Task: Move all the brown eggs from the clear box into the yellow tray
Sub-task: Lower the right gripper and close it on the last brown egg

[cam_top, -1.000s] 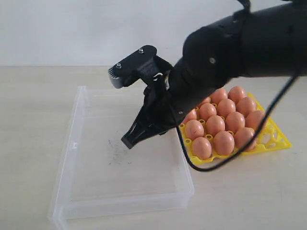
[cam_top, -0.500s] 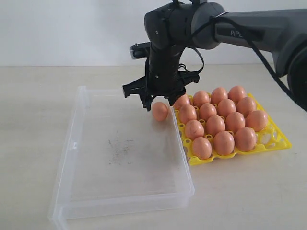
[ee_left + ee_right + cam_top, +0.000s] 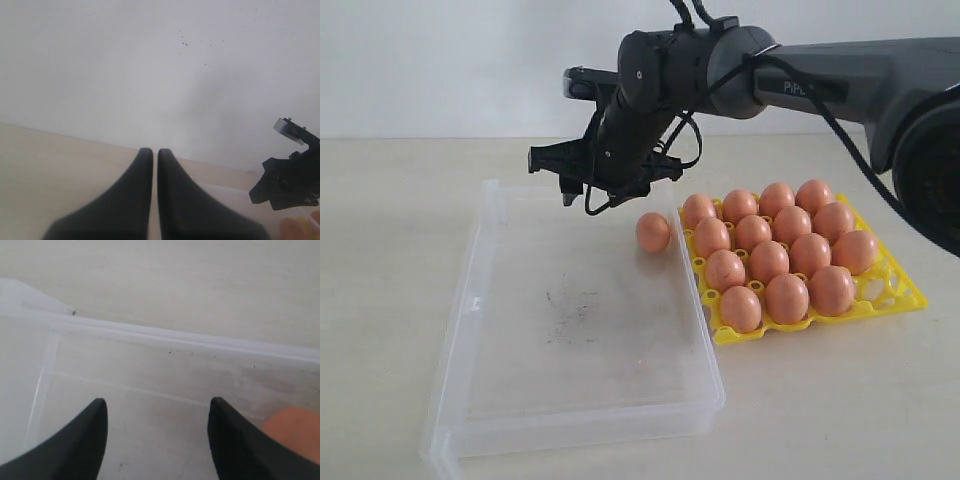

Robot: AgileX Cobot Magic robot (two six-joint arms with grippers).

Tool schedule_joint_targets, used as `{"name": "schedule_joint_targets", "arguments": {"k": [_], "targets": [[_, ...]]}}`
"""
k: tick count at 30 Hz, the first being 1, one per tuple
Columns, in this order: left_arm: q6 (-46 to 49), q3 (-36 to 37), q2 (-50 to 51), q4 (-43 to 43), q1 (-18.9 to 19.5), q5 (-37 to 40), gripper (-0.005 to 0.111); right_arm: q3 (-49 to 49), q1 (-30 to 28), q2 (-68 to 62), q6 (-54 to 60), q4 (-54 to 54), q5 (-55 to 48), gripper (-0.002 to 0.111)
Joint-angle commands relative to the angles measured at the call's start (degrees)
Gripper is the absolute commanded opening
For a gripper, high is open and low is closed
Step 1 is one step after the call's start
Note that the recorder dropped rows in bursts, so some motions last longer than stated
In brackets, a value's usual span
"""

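One brown egg left to move; the yellow tray is almost full.
In the exterior view fifteen brown eggs sit in the yellow tray at the right of the frame, and only its lower right cup is free. The last egg lies inside the clear box, near the wall beside the tray. The right jaws hang wide apart and empty above the box's upper edge; the left jaws are closed on nothing.

Exterior: raised, faces wall. Left wrist: low, wallward. Right wrist: close over clear box and, seemingly, loose egg, both shared with exterior.
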State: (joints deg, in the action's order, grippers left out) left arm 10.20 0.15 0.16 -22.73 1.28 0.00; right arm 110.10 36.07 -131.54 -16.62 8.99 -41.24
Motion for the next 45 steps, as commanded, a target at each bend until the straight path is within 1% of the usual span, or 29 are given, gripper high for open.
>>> {"name": "schedule_joint_targets", "arguments": {"k": [1,2,3,4,5,6,7,12,19,24,26,30,31,32,33,37,38,39,42,45], "targets": [[0.4,-0.2,-0.2,-0.2,-0.4,0.0,0.004,0.3,-0.2,0.0,-2.6,-7.9,-0.4,0.054],[0.4,-0.2,-0.2,-0.2,-0.4,0.0,0.004,0.3,-0.2,0.0,-5.0,-10.7,-1.2,0.054],[0.4,-0.2,-0.2,-0.2,-0.4,0.0,0.004,0.3,-0.2,-0.1,-10.0,-16.8,-4.0,0.054],[0.4,-0.2,-0.2,-0.2,-0.4,0.0,0.004,0.3,-0.2,-0.3,-12.1,-20.8,-6.1,0.054],[0.4,-0.2,-0.2,-0.2,-0.4,0.0,0.004,0.3,-0.2,-0.6,-14.5,-26.3,-11.0,0.054],[0.4,-0.2,-0.2,-0.2,-0.4,0.0,0.004,0.3,-0.2,-0.9,-14.5,-27.6,-12.7,0.054],[0.4,-0.2,-0.2,-0.2,-0.4,0.0,0.004,0.3,-0.2,-1.1,-14.3,-27.6,-14.4,0.054],[0.4,-0.2,-0.2,-0.2,-0.4,0.0,0.004,0.3,-0.2,-1.2,-13.9,-24.4,-13.4,0.054],[0.4,-0.2,-0.2,-0.2,-0.4,0.0,0.004,0.3,-0.2,-3.8,-15.5,-24.1,-16.3,0.054],[0.4,-0.2,-0.2,-0.2,-0.4,0.0,0.004,0.3,-0.2,-5.7,-15.6,-24.0,-15.7,0.053],[0.4,-0.2,-0.2,-0.2,-0.4,0.0,0.004,0.3,-0.2,-5.8,-15.1,-24.2,-14.4,0.049],[0.4,-0.2,-0.2,-0.2,-0.4,0.0,0.004,0.3,-0.2,-5.8,-14.5,-24.3,-11.1,0.032],[0.4,-0.2,-0.2,-0.2,-0.4,0.0,0.004,0.3,-0.2,-5.8,-14.5,-24.3,-10.4,0.031],[0.4,-0.2,-0.2,-0.2,-0.4,0.0,0.004,0.3,-0.2,-5.8,-14.5,-24.3,-9.9,0.033],[0.4,-0.2,-0.2,-0.2,-0.4,0.0,0.004,0.3,-0.2,-5.8,-14.5,-24.3,-9.5,0.039],[0.4,-0.2,-0.2,-0.2,-0.4,0.0,0.004,0.3,-0.2,-5.7,-14.4,-24.1,-9.7,0.072],[0.4,-0.2,-0.2,-0.2,-0.4,0.0,0.004,0.3,-0.2,-5.7,-14.3,-24.1,-10.2,0.076],[0.4,-0.2,-0.2,-0.2,-0.4,0.0,0.004,0.3,-0.2,-5.7,-13.7,-24.3,-10.7,0.077],[0.4,-0.2,-0.2,-0.2,-0.4,0.0,0.004,0.3,-0.2,-5.7,-12.2,-24.7,-11.2,0.077],[0.4,-0.2,-0.2,-0.2,-0.4,0.0,0.004,0.3,-0.2,-5.7,-12.5,-24.7,-9.1,0.077]]}}
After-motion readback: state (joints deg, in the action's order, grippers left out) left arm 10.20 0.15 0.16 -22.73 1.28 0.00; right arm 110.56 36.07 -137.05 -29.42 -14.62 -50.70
